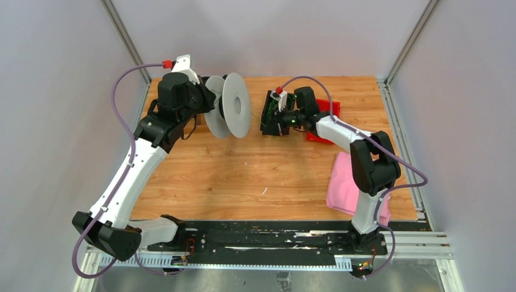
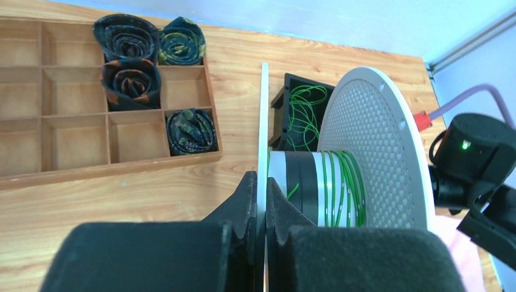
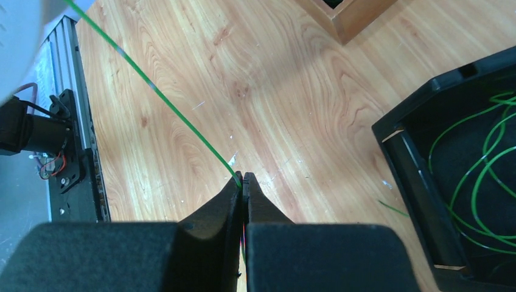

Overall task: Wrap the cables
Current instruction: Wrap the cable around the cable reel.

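My left gripper (image 2: 261, 180) is shut on the thin near flange of the grey spool (image 2: 377, 140), holding it upright above the table's back left (image 1: 236, 104). Several turns of green cable (image 2: 344, 182) lie round the spool's hub. My right gripper (image 3: 244, 177) is shut on one thin green cable (image 3: 159, 97), which runs taut from its fingertips up and left, out of that view. In the top view this gripper (image 1: 281, 118) hovers at the black box (image 1: 268, 115). More green cable loops (image 3: 481, 176) lie inside the box (image 3: 414, 164).
A wooden compartment tray (image 2: 36, 115) with rolled dark bundles (image 2: 131, 58) sits at the back left, behind the spool. A red object (image 1: 331, 108) and a pink cloth (image 1: 344, 182) lie on the right side. A short green offcut (image 3: 392, 208) lies on the wood beside the box.
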Controlling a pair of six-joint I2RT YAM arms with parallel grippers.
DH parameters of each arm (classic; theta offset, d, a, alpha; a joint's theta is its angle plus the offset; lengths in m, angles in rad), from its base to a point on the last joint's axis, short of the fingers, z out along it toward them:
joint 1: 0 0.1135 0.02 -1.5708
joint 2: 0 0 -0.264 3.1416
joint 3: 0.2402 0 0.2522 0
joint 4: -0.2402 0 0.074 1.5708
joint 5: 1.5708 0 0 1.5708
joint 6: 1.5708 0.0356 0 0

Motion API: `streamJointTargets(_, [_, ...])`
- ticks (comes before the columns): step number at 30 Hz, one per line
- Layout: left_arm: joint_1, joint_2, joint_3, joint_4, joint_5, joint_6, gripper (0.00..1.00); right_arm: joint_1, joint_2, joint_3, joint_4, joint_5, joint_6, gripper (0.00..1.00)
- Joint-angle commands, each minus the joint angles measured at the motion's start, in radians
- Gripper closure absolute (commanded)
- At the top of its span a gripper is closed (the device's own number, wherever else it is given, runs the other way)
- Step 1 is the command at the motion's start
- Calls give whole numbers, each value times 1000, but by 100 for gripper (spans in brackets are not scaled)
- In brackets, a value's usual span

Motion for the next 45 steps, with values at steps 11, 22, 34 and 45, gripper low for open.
streamJointTargets(11, [27, 19, 82, 72, -203, -105, 100, 101, -75, -167, 102, 6, 113, 99])
streamJointTargets(22, [27, 50, 64, 90, -312, -136, 100, 239, -156, -179, 92, -18, 130, 99])
streamJointTargets(34, [27, 63, 0, 133, -372, -185, 100, 352, -178, -55, -30, -43, 85, 99])
streamJointTargets(45, [20, 75, -87, 208, -368, -150, 100, 375, -159, 188, -233, -74, 77, 99])
